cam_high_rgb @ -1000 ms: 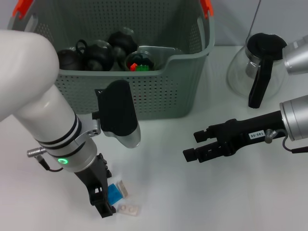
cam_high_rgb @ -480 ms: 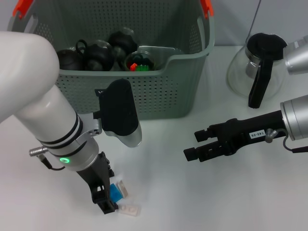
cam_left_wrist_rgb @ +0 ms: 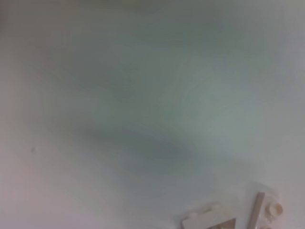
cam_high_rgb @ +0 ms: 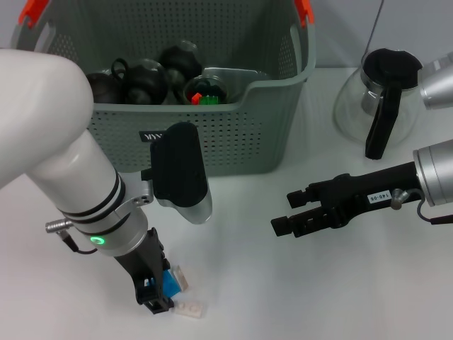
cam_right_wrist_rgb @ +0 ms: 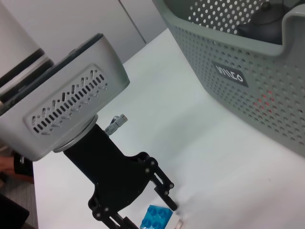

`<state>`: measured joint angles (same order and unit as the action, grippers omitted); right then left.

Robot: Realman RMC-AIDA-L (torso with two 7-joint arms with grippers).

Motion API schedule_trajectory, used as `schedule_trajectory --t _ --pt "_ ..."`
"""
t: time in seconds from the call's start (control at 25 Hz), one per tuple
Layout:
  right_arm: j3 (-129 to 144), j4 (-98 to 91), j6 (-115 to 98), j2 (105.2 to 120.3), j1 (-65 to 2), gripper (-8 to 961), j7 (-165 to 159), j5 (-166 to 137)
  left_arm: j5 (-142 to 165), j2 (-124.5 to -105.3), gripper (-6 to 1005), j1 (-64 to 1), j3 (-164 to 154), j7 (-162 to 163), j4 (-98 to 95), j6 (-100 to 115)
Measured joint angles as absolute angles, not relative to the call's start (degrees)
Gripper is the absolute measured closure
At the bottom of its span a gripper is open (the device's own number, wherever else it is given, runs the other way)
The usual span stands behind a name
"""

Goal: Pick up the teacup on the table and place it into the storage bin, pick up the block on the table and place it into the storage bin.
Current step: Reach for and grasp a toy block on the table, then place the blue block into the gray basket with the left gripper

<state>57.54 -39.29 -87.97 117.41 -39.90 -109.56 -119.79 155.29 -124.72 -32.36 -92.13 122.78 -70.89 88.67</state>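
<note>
Storage bin [cam_high_rgb: 212,145] sat at the back of the table [cam_high_rgb: 297,290], already holding dark teapot-shaped pieces and a bowl of red and green bits, so I judged the teacup half done; no loose teacup in view. Glass jug [cam_high_rgb: 379,103] stood to the right of the bin, not part of the job, so I left it alone.

My left gripper [cam_high_rgb: 157,290] was down at the near edge of the table, pointing straight at the surface. Fingers sat on either side of the blue block [cam_high_rgb: 172,282], with a visible gap in the right wrist view, so I read them as spread and not yet clamped. Low and vertical because the block is flat and thin. Clear studded pieces [cam_high_rgb: 190,309] lay touching or just beside it; risk of dragging them along.

My right gripper [cam_high_rgb: 282,214] hung parked over the bare middle-right of the table, fingers apart, holding nothing, well clear of the left arm's work.
</note>
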Motion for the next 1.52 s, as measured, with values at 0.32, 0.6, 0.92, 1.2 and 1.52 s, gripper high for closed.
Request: schedule_trajectory --t 0.32,0.6,0.92,1.2,1.52 --pt "57.6 -39.3 -87.9 117.43 -39.9 23 -109.5 -119.8 155.3 -124.72 417 -32.3 -92.7 122.9 -70.9 88.2" --pt "57.5 -39.3 -87.6 117.42 -39.9 23 -109.5 -119.8 155.3 -124.72 529 -32.6 -92.6 123.6 -71.1 88.7" --pt "57.3 -39.3 -87.5 117.34 -39.9 22 -109.3 -119.8 153.8 -124.72 603 -31.5 -86.9 124.4 -79.5 92.3" --pt "57.2 -39.3 -87.5 117.17 -39.8 24 -109.4 -119.8 128.6 -123.85 602 -35.6 -57.5 127.0 -88.2 107.6" --pt "57.6 -39.6 -87.7 116.71 -39.9 26 -109.0 -119.8 121.3 -117.48 603 -43.5 -45.4 125.1 -78.8 89.0"
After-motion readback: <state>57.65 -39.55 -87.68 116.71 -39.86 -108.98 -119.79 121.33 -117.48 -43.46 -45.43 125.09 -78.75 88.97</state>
